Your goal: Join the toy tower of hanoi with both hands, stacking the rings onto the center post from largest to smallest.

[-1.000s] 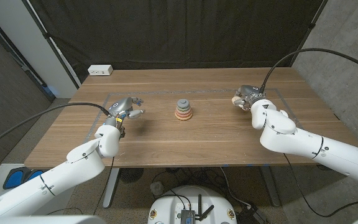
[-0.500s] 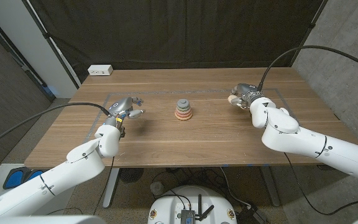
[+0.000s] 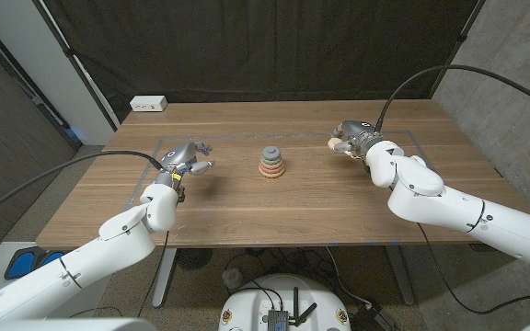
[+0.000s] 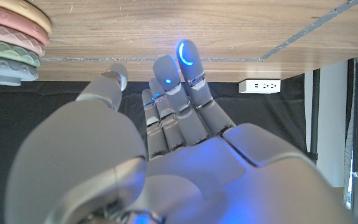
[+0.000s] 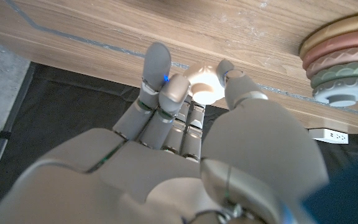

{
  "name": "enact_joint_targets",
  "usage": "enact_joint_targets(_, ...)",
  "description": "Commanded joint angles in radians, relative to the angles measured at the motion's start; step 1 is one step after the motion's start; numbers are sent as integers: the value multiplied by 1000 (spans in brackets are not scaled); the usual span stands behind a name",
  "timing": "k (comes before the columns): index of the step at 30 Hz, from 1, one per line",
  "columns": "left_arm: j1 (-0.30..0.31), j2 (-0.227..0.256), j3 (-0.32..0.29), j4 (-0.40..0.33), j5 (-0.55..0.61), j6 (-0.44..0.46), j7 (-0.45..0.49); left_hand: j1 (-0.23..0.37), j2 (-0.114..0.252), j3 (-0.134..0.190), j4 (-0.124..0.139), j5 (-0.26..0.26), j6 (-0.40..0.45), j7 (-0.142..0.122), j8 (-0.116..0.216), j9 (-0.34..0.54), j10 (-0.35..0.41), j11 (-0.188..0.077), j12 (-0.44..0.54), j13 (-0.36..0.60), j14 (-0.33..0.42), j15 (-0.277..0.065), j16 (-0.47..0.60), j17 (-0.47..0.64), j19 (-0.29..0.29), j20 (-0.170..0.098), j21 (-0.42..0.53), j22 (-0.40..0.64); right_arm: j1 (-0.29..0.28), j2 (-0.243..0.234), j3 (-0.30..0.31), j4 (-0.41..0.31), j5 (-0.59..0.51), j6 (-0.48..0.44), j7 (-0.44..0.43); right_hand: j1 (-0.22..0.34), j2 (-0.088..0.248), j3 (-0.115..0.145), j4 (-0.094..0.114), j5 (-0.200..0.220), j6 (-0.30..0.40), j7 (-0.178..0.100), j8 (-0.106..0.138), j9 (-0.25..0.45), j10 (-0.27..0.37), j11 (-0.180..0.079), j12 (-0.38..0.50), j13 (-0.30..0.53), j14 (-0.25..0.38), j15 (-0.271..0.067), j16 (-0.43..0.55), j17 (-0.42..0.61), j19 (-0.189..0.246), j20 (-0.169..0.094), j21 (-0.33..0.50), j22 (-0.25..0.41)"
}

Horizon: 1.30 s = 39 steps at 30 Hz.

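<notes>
A stack of pastel rings (image 3: 271, 164) stands on its post at the table's middle, topped by a grey ring; it also shows as the ring stack (image 4: 8, 43) and the ring stack (image 5: 340, 62) in the wrist views. My right hand (image 3: 354, 141) hovers to the right of the stack and pinches a small cream ring (image 5: 204, 87) between thumb and fingers. To the left of the stack my left hand (image 3: 188, 158) holds nothing, with its fingers (image 4: 179, 81) stretched out and apart.
A white power strip (image 3: 148, 104) lies at the table's back left corner. Thin tape lines (image 3: 237, 137) mark a rectangle on the wooden table (image 3: 320, 207). Black curtains hang behind the table.
My right hand has moved left toward the ring stack, carrying the cream ring. The left hand has stayed in place.
</notes>
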State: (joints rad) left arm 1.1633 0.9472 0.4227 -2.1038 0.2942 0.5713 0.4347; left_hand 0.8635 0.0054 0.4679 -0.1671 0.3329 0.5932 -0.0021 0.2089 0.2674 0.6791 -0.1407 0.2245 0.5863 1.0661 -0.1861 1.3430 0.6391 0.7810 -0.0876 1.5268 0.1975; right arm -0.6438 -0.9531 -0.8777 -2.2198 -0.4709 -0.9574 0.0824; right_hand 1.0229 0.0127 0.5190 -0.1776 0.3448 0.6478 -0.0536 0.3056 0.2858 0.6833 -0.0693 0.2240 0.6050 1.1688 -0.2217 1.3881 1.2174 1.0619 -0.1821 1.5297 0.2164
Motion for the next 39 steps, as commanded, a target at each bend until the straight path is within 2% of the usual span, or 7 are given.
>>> enact_joint_targets(1,-2,-4,3,4,6,-2,1,-10,-1,7,-1,4,9,0,-3,2,6,0,-4,6,-8,-34,1,-3,4,-120,4,2,4,29,12,18,-53,94,45,44,43,18,10,8,20,-9,4,2,87,-64,3,41,1,1,6,-1,8,-40,-2,3)
enact_joint_targets(15,-14,-8,16,6,15,-9,-10,-9,-1,10,-2,2,10,1,-3,4,6,-1,-4,9,-2,-34,11,0,3,-120,5,1,-8,74,46,50,-85,195,81,46,42,18,10,7,23,-10,3,1,97,-64,2,44,3,1,9,1,7,-40,-4,2)
enact_joint_targets(39,10,-10,-3,-3,10,-7,4,-8,-2,14,-2,1,7,-3,-5,6,5,-1,-6,10,-14,-34,8,-4,1,-120,3,-3,30,188,32,114,-169,318,159,46,42,18,12,7,31,-12,4,1,102,-68,-4,48,2,2,11,1,6,-40,-5,3)
